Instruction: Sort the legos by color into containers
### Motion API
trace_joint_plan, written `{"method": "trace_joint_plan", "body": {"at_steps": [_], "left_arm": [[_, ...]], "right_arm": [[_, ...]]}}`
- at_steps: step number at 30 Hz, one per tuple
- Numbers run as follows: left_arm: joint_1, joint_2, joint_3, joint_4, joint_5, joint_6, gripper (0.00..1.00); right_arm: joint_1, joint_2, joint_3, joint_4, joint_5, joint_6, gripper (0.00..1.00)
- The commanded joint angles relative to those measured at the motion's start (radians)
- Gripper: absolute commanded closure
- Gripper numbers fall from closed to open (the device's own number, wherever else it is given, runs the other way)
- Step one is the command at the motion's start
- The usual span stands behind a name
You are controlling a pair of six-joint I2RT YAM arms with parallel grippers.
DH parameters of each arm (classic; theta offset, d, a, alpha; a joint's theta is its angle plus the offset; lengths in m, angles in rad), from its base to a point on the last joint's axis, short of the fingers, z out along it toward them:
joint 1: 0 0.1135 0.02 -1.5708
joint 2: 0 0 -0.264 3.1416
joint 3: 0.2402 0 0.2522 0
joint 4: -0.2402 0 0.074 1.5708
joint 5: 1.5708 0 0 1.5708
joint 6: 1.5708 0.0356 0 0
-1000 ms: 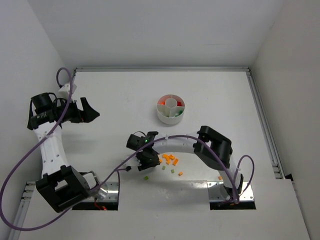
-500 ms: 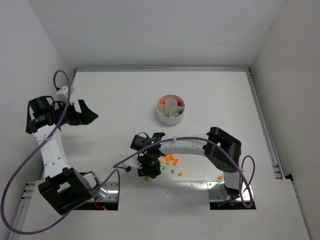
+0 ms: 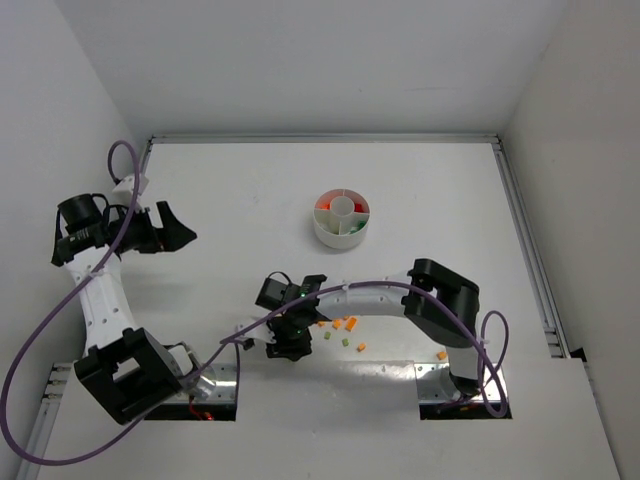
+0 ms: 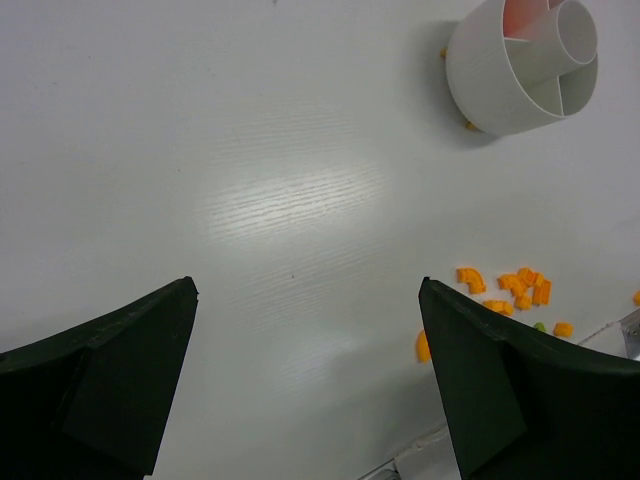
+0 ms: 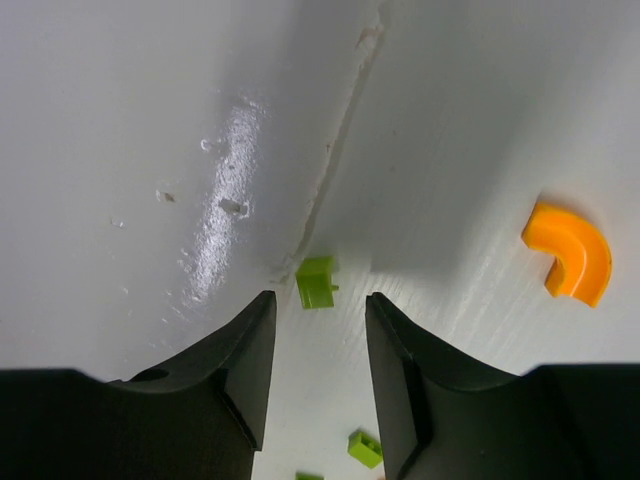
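Note:
The round white dish (image 3: 342, 217) with its wedge containers stands at mid-table; red, orange and green legos lie in its wedges. It also shows in the left wrist view, as the dish (image 4: 520, 65) at top right. Loose orange legos (image 3: 342, 322) and green ones (image 3: 345, 342) lie near the front edge. My right gripper (image 3: 290, 345) points down left of them. It is open, and a green lego (image 5: 317, 283) lies on the table just beyond the right gripper (image 5: 320, 305) tips, untouched. My left gripper (image 3: 178, 230) hangs wide open and empty at the far left.
A curved orange lego (image 5: 570, 260) lies to the right of the right fingers, and another green lego (image 5: 365, 447) sits low between them. A seam (image 5: 335, 160) runs across the table ahead of the fingers. One orange lego (image 3: 441, 355) lies by the right arm's base.
The right gripper has moved toward the near edge and slightly left, coming down over the green lego by the seam, with its jaws a little wider apart. The left arm has barely shifted.

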Motion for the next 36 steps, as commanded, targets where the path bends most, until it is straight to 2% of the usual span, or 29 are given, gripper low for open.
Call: {"method": "trace_joint_plan", "body": {"at_steps": [1, 7, 10, 13, 16, 17, 22, 27, 30, 36], "left_arm": [[0.015, -0.001, 0.008, -0.006, 0.011, 0.032, 0.01], [0.024, -0.001, -0.01, -0.006, 0.011, 0.041, 0.01], [0.034, -0.001, -0.01, -0.006, 0.002, 0.05, 0.01], [0.044, 0.01, -0.01, -0.006, 0.002, 0.06, 0.01], [0.044, 0.019, -0.001, -0.006, 0.002, 0.06, 0.01], [0.053, 0.019, -0.001, -0.006, 0.002, 0.06, 0.01], [0.054, 0.028, 0.008, 0.036, 0.034, 0.051, 0.01], [0.054, 0.038, 0.017, 0.111, 0.046, -0.02, 0.01], [0.054, 0.038, -0.004, 0.173, 0.055, -0.064, 0.01], [0.012, 0.038, -0.024, 0.262, -0.023, -0.138, 0.01]], "right_arm": [[0.019, 0.018, 0.006, 0.053, -0.005, 0.001, 0.59], [0.029, 0.036, -0.027, 0.086, 0.006, -0.009, 0.63], [0.029, 0.058, -0.038, 0.097, 0.024, -0.009, 0.68], [0.029, 0.067, -0.058, 0.108, 0.044, -0.018, 0.76], [0.029, 0.058, -0.078, 0.119, 0.07, -0.018, 0.87], [0.029, 0.034, -0.078, 0.119, 0.093, -0.018, 0.92], [-0.06, -0.077, -0.114, 0.082, 0.153, 0.005, 0.99], [-0.189, -0.224, -0.155, 0.045, 0.188, -0.004, 1.0], [-0.278, -0.235, -0.071, -0.015, 0.188, -0.004, 1.0], [-0.438, -0.08, 0.296, -0.07, 0.167, 0.016, 1.0]]}}
